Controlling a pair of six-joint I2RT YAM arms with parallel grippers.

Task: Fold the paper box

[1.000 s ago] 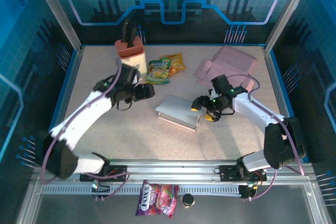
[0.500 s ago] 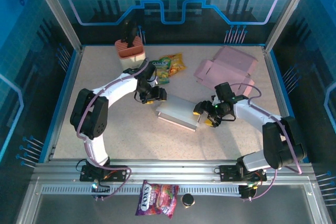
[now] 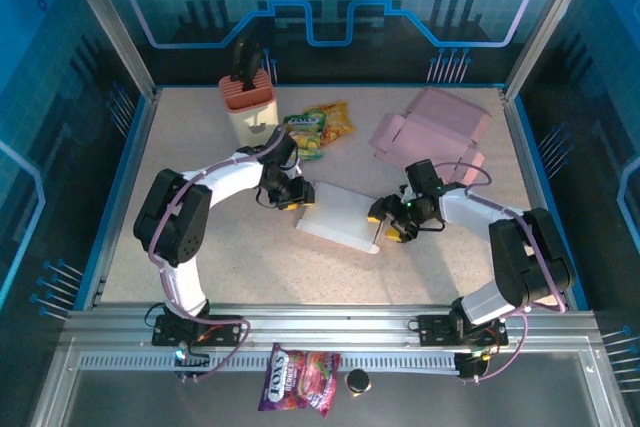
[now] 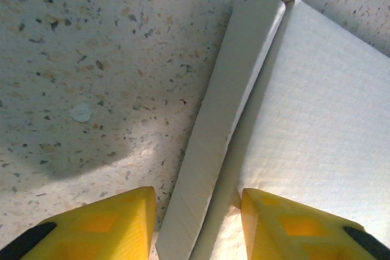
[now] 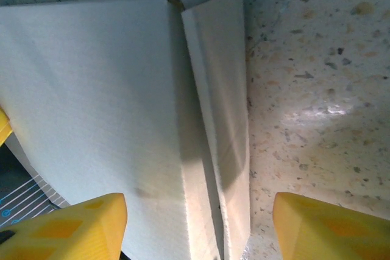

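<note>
The paper box (image 3: 338, 215) lies flat and pale in the middle of the table. My left gripper (image 3: 293, 196) is at its left edge and my right gripper (image 3: 388, 219) at its right edge. In the left wrist view my left gripper (image 4: 198, 217) is open. Its yellow fingers (image 4: 103, 226) straddle the raised side flap (image 4: 222, 114), one over the table and one over the box panel (image 4: 317, 120). In the right wrist view my right gripper (image 5: 198, 226) is open wide around the other side flap (image 5: 222, 89), beside the box panel (image 5: 91, 83).
Folded pink boxes (image 3: 430, 127) lie at the back right. Snack bags (image 3: 318, 130) and a cream container with a pink top (image 3: 249, 105) stand at the back left. A candy bag (image 3: 298, 379) rests on the front rail. Glass walls enclose the table (image 3: 230, 257).
My left arm swung in from the left to the box's left edge, and its jaws narrowed. My right gripper shifted slightly along the right edge and narrowed a little. The box shifted slightly.
</note>
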